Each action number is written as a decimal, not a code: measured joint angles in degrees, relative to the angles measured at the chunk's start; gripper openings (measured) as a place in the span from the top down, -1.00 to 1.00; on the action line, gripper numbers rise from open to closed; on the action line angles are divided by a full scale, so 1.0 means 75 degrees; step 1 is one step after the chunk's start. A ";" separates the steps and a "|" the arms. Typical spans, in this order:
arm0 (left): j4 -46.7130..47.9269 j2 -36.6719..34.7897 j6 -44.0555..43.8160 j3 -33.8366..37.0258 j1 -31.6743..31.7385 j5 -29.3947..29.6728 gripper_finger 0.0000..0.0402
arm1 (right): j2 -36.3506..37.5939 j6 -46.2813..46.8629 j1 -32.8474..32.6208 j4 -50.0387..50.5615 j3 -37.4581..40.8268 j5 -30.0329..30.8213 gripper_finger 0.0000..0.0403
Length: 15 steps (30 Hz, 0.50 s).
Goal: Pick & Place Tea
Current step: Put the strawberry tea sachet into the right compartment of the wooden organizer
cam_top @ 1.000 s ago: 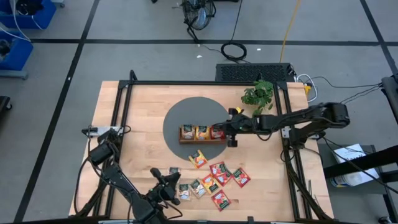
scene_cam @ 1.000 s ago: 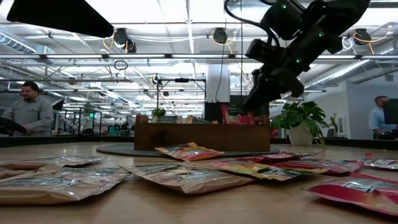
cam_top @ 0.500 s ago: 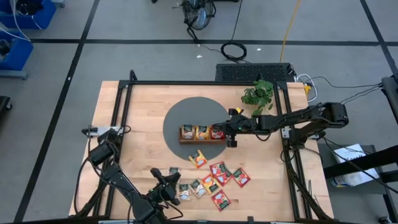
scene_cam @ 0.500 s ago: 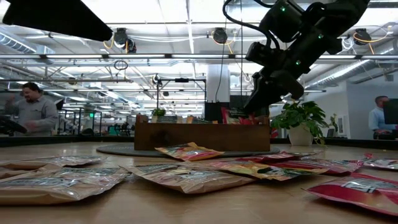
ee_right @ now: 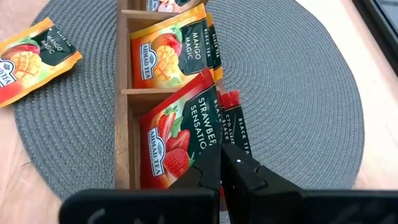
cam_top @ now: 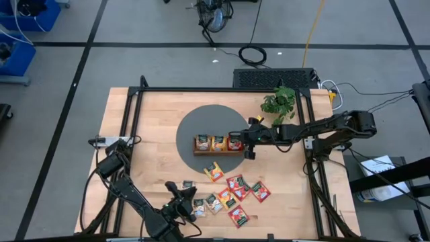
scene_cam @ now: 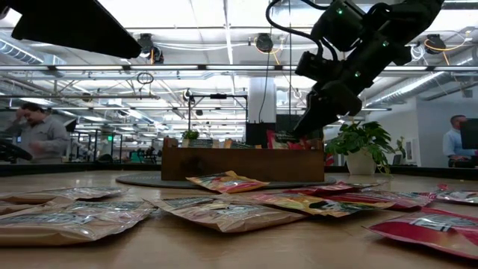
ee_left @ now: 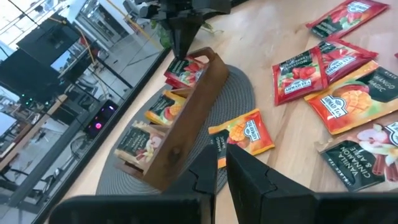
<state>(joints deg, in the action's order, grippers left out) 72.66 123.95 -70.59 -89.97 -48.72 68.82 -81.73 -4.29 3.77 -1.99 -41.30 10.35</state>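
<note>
Right gripper (ee_right: 222, 163): fingers closed, holding a red strawberry sachet, over the tray's red end compartment.
Left gripper (ee_left: 221, 169): narrow gap, empty, near table edge.
Tea sachets (cam_top: 232, 196): loose cluster beside left gripper, well apart from the right; left arm nearer.
Mango sachet (ee_left: 244, 132): just beside tray (cam_top: 218, 152).
Surface: grey round mat (ee_right: 292, 93) on wooden table (cam_top: 148, 121).
Room: person (scene_cam: 33, 131) behind.

The left pincer (cam_top: 183, 202) has edged nearer the loose sachets (cam_top: 232, 197).
</note>
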 joint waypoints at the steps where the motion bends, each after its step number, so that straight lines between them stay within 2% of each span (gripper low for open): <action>1: 0.0001 -0.0001 0.0000 0.0000 -0.0001 0.0003 0.79 | 0.0000 0.0000 0.0000 0.0010 0.0000 0.0000 1.00; 7: -0.0051 0.0002 -0.0004 0.0000 0.0041 0.0026 0.79 | 0.0000 0.0000 -0.0015 0.0013 0.0003 0.0003 0.89; 15: -0.0167 0.0002 0.0095 0.0000 0.0199 -0.0186 0.79 | 0.0000 -0.0095 -0.0015 0.0010 0.0003 0.0012 0.60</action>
<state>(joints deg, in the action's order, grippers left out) 71.41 123.96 -69.88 -89.97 -47.23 67.42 -81.73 -5.01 3.66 -1.91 -41.28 10.44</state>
